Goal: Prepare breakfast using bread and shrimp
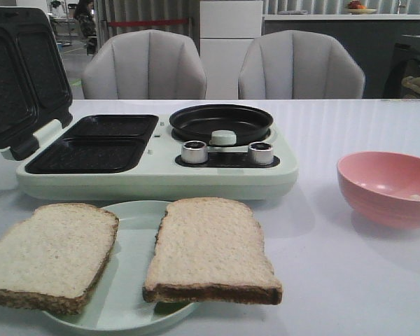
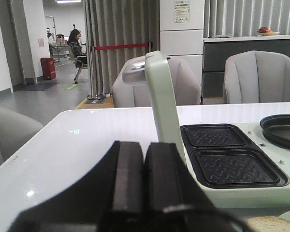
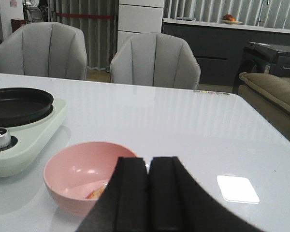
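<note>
Two slices of bread (image 1: 52, 253) (image 1: 210, 248) lie side by side on a pale green plate (image 1: 129, 294) at the table's front; a corner of one shows in the left wrist view (image 2: 273, 224). A shrimp (image 3: 95, 193) lies in the pink bowl (image 3: 72, 169), mostly hidden behind my right fingers; the bowl stands at the right in the front view (image 1: 388, 187). My left gripper (image 2: 145, 147) is shut and empty, near the breakfast maker's raised lid (image 2: 162, 104). My right gripper (image 3: 148, 162) is shut and empty, just beside the bowl. Neither gripper shows in the front view.
The pale green breakfast maker (image 1: 154, 175) stands behind the plate, with two dark sandwich wells (image 1: 91, 143), a round black pan (image 1: 220, 122), two silver knobs (image 1: 194, 152) and its lid open at the left (image 1: 21, 77). Two grey chairs (image 1: 143, 66) stand beyond the table.
</note>
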`<state>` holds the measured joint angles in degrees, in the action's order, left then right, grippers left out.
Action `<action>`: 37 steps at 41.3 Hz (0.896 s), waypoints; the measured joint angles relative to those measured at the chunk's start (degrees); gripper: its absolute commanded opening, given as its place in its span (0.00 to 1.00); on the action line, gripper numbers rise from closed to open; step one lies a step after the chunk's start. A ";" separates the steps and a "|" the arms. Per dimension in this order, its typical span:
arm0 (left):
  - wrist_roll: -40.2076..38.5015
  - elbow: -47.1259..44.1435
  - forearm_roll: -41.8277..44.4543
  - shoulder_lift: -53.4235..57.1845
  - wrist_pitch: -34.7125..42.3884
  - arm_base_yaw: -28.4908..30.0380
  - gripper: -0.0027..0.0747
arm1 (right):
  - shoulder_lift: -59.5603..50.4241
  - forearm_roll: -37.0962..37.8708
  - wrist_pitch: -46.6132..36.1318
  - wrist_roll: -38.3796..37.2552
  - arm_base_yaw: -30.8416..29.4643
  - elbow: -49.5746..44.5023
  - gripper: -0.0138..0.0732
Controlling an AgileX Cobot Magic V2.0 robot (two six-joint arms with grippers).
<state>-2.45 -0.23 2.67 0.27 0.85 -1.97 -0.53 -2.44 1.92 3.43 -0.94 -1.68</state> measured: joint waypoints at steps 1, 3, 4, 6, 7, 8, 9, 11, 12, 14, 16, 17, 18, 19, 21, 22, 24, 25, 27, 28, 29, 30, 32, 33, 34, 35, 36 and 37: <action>0.00 0.00 0.00 0.00 0.00 0.00 0.16 | 0.00 0.00 0.00 0.00 0.00 0.00 0.12; 0.00 0.00 0.00 0.00 0.00 0.00 0.16 | 0.00 0.00 0.00 0.00 0.00 0.00 0.12; 0.00 0.00 0.00 0.00 0.00 0.00 0.16 | 0.00 0.00 0.00 0.00 0.00 0.00 0.12; 0.00 0.00 0.00 0.00 0.00 0.00 0.16 | 0.00 0.00 0.00 0.00 0.00 0.00 0.12; 0.00 0.00 0.00 0.00 0.00 0.00 0.16 | 0.00 0.00 0.00 0.00 0.00 0.00 0.12; 0.00 0.00 0.00 0.00 0.00 0.00 0.16 | 0.00 0.00 0.00 0.00 0.00 0.00 0.12; 0.00 0.00 0.00 0.00 0.00 0.00 0.16 | 0.00 0.00 0.00 0.00 0.00 0.00 0.12; 0.00 0.00 0.00 0.00 0.00 0.00 0.16 | 0.00 0.00 0.00 0.00 0.00 0.00 0.12; 0.00 0.00 0.00 0.00 0.00 0.00 0.16 | 0.00 0.00 0.00 0.00 0.00 0.00 0.12; 0.00 0.00 0.00 0.00 0.00 0.00 0.16 | 0.00 0.00 0.00 0.00 0.00 0.00 0.12; 0.00 0.00 0.00 0.00 0.00 0.00 0.16 | 0.00 0.00 0.00 0.00 0.00 0.00 0.12; 0.00 0.00 0.00 0.00 0.00 0.00 0.16 | 0.00 0.00 0.00 0.00 0.00 0.00 0.12; 0.00 0.00 0.00 0.00 0.00 0.00 0.16 | 0.00 0.00 0.00 0.00 0.00 0.00 0.12; 0.00 0.00 0.00 0.00 0.00 0.00 0.16 | 0.00 0.00 0.00 0.00 0.00 0.00 0.12; 0.00 0.00 0.00 0.00 0.00 0.00 0.16 | 0.00 0.00 0.00 0.00 0.00 0.00 0.12; 0.00 0.00 0.00 0.00 0.00 0.00 0.16 | 0.00 0.00 0.00 0.00 0.00 0.00 0.12; 0.00 0.00 0.00 0.00 0.00 0.00 0.16 | 0.00 0.00 0.00 0.00 0.00 0.00 0.12; 0.00 0.00 0.00 0.00 0.00 0.00 0.16 | 0.00 0.00 0.00 0.00 0.00 0.00 0.12; 0.00 0.00 0.00 0.00 0.00 0.00 0.16 | 0.00 0.00 0.00 0.00 0.00 0.00 0.12; 0.00 0.00 0.00 0.00 0.00 0.00 0.16 | 0.00 0.00 0.00 0.00 0.00 0.00 0.12; 0.00 0.00 0.00 0.00 0.00 0.00 0.16 | 0.00 0.00 0.00 0.00 0.00 0.00 0.12; 0.00 0.00 0.00 0.00 0.00 0.00 0.16 | 0.00 0.00 0.00 0.00 0.00 0.00 0.12; 0.00 0.00 0.00 0.00 0.00 0.00 0.16 | 0.00 0.00 -0.11 0.00 0.00 0.00 0.12; 0.00 0.00 0.00 0.00 0.00 0.00 0.16 | 0.00 0.00 -0.25 0.00 0.00 0.00 0.12; 0.00 0.00 0.00 0.00 0.00 0.00 0.16 | 0.00 0.00 -0.56 0.00 0.00 0.00 0.12; 0.00 0.00 0.00 0.00 0.00 0.00 0.16 | 0.00 0.00 -0.81 0.00 0.00 0.00 0.12; 0.00 0.00 0.00 0.00 0.13 0.00 0.16 | 0.00 0.00 -1.10 0.00 0.00 0.00 0.12; 0.00 0.00 0.00 0.00 0.15 0.00 0.16 | 0.00 0.00 -1.20 0.00 0.00 0.00 0.12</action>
<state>-2.45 -0.23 2.67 0.27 1.00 -1.97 -0.53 -2.44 0.72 3.43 -0.94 -1.68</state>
